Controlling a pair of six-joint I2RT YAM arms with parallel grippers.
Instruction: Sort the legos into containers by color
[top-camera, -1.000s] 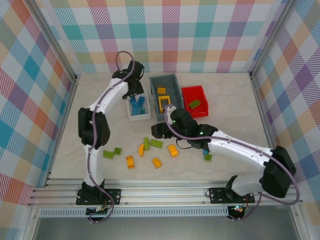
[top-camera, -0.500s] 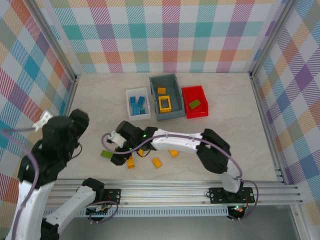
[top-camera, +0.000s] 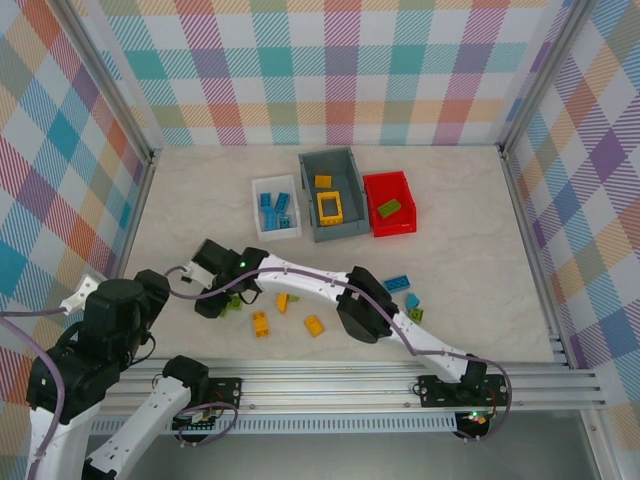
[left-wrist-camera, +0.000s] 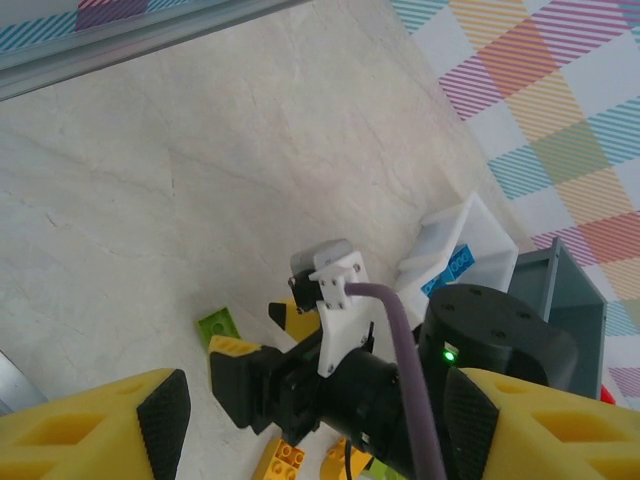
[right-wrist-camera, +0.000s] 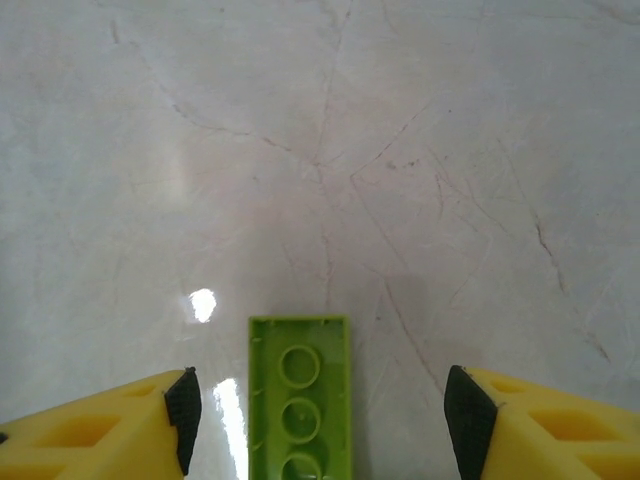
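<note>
My right gripper (right-wrist-camera: 320, 415) is open and hangs low over the table. An upturned green lego (right-wrist-camera: 300, 400) lies flat between its fingers, touching neither. From above, the right gripper (top-camera: 202, 291) is stretched far to the left. My left gripper (left-wrist-camera: 315, 425) is open, holds nothing and is drawn back at the near left. A small green brick (top-camera: 236, 300), yellow-orange bricks (top-camera: 260, 323) and blue ones (top-camera: 397, 284) lie loose. The white tray (top-camera: 262, 228) holds blue bricks, the grey bin (top-camera: 349, 188) yellow ones, the red bin (top-camera: 390, 225) a green one.
The right arm (top-camera: 310, 285) lies across the loose bricks in mid-table. Metal rails (top-camera: 330, 375) run along the near edge, and plaid walls close in the sides and back. Bare table stretches left of the gripper and in front of the red bin.
The left arm has pulled back from the white tray to the near left corner. The right arm has swung from mid-table far to the left, over the green brick.
</note>
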